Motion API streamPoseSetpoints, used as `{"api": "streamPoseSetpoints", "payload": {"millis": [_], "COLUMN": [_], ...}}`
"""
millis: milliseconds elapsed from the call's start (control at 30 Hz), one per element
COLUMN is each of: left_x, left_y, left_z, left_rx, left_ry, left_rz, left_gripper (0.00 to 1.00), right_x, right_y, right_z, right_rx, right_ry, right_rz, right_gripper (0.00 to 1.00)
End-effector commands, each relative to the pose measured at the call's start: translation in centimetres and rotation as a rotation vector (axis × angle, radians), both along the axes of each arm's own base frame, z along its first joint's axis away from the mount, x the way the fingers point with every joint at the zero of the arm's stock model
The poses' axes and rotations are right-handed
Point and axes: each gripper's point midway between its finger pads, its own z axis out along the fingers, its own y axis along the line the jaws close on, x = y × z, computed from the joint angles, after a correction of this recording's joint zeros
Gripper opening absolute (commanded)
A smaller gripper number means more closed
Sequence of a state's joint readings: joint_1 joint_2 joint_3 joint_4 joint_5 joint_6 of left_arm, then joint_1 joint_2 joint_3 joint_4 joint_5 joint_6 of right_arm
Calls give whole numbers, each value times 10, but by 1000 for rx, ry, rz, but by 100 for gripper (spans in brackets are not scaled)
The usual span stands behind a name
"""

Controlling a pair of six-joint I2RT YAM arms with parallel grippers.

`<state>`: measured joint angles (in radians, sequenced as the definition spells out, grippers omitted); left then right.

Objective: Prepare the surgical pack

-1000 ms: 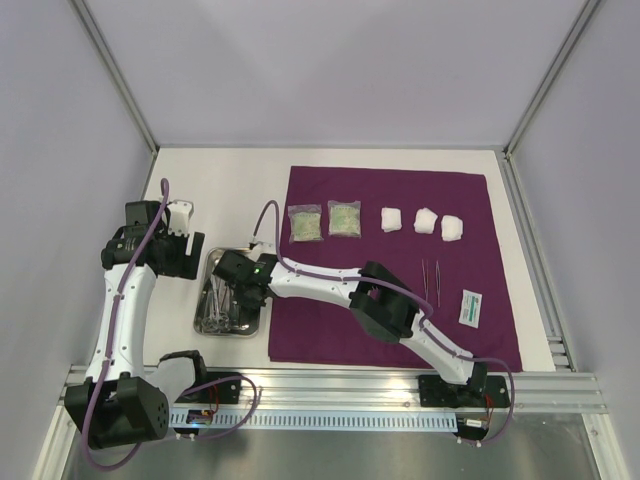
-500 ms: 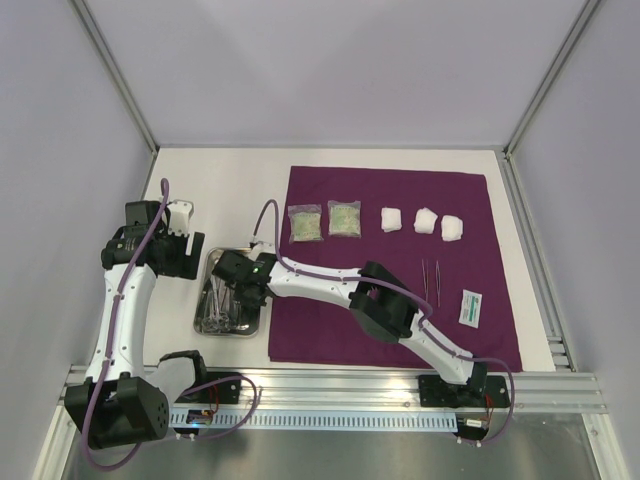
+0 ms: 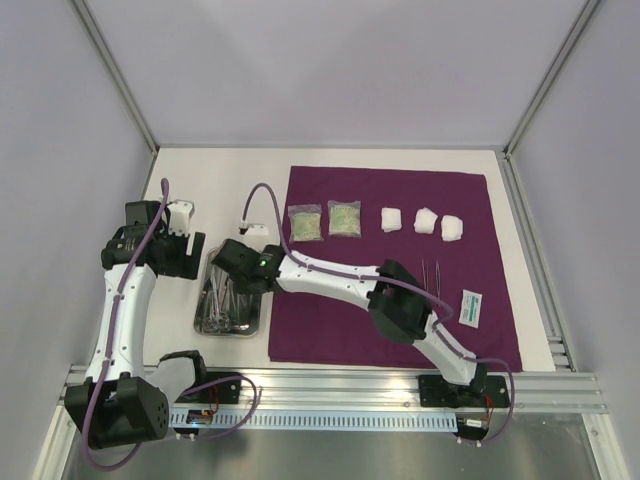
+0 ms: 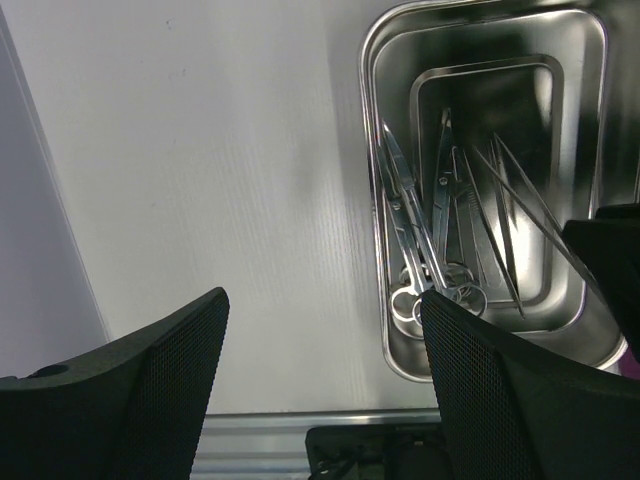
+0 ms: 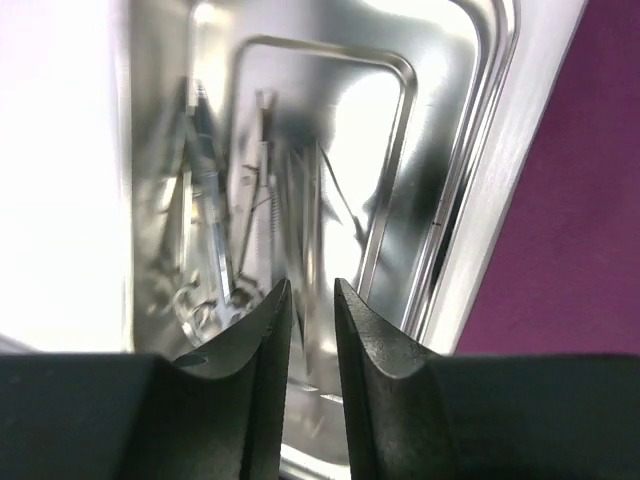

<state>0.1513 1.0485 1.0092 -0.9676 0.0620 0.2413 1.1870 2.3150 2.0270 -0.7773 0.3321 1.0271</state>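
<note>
The deep-purple sheet (image 3: 330, 320) lies flat on the table. A row of two clear packets (image 3: 305, 223) and three white gauze pads (image 3: 427, 220) sits along its far part, with tweezers (image 3: 430, 272) nearer the front. The steel tray (image 3: 228, 331) stands just left of the sheet, holding scissors (image 4: 420, 250) and thin tweezers (image 4: 510, 210). My right gripper (image 3: 230, 282) hangs over the tray (image 5: 470, 200). In the right wrist view the right gripper (image 5: 312, 285) is slightly open, with nothing between its fingers. My left gripper (image 4: 325, 300) is wide open and empty over bare table left of the tray (image 4: 372, 200).
A small white-and-green packet (image 3: 470, 306) lies on the sheet at the right. The right arm (image 3: 400, 300) stretches across the sheet's near half. Grey walls and metal frame rails close in the table on three sides.
The right gripper's jaws have parted from shut while over the tray. Its wrist has shifted slightly away and its elbow to the right. The left arm has not moved.
</note>
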Motion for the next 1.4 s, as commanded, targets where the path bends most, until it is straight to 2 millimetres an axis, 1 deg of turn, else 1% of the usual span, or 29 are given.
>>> {"api": "streamPoseSetpoints", "payload": {"millis": [0,33,67,100,133,167,200,233,300,333,433,500,567,600,667,700,733,767,800,833,867,900,967,1000,1067,1100,1200,1267,1367], "left_x": [5,6,6,6,5,6,6,7,7,8,7,7,5,4,3,3,3,3,3,3,3,4,4,4,4,4,4,4,4], "left_y": [-1,-1,-1,-1,-1,-1,0,0,-1,-1,-1,-1,-1,-1,-1,-2,-3,-4,-4,-5,-4,-5,-5,-5,-5,-6,-5,-4,-4], "left_z": [10,11,12,12,13,13,13,13,12,13,11,11,11,11,11,12,11,11,10,11,10,10,10,9,8,8,8,7,7], "left_rx": [-4,-3,-3,-2,-1,0,0,1,-2,-4,-7,-7,-2,1,2,2,0,-3,-8,-10,-9,-10,-9,-11,-12,-14,-9,-6,-3], "left_ry": [-42,-45,-48,-47,-48,-49,-51,-52,-48,-48,-42,-42,-39,-39,-39,-41,-39,-38,-34,-38,-35,-36,-35,-34,-31,-28,-29,-27,-27], "left_rz": [-8,-8,-9,-11,-10,-14,-12,-13,-11,-11,-10,-12,-19,-22,-30,-35,-42,-47,-48,-50,-47,-50,-54,-57,-59,-60,-63,-62,-61], "left_gripper": [86,86,86,86,86,87,86,87,87,87,86,86,86,87,87,87,87,87,87,87,87,87,87,87,87,87,87,87,87], "right_x": [13,13,11,18,20,22,26,29,24,24,20,26,31,42,43,55,57,54,64,58,48,53,42,39,37,36,40,41,44], "right_y": [4,1,-6,-15,-21,-28,-44,-44,-50,-50,-50,-59,-82,-98,-134,-166,-187,-213,-246,-272,-296,-324,-353,-380,-401,-418,-442,-452,-458], "right_z": [85,97,92,93,108,112,96,117,110,116,118,117,113,113,108,114,108,88,80,83,60,61,43,30,20,12,4,0,-9], "right_rx": [131,153,137,130,153,152,121,189,213,229,210,176,129,114,82,67,40,-15,-52,-80,-126,-118,-141,-157,-177,-188,-194,-200,-221], "right_ry": [-155,-163,-153,-154,-174,-184,-166,-197,-176,-183,-176,-183,-175,-176,-154,-144,-125,-83,-63,-53,2,15,86,128,154,177,196,211,233], "right_rz": [77,82,103,100,100,113,106,106,132,139,171,164,139,111,104,48,24,1,-65,-87,-94,-156,-178,-242,-274,-321,-378,-403,-395], "right_gripper": [27,27,27,27,27,27,27,26,26,26,26,26,25,25,27,27,27,28,29,31,32,33,33,33,33,32,24,22,19]}}
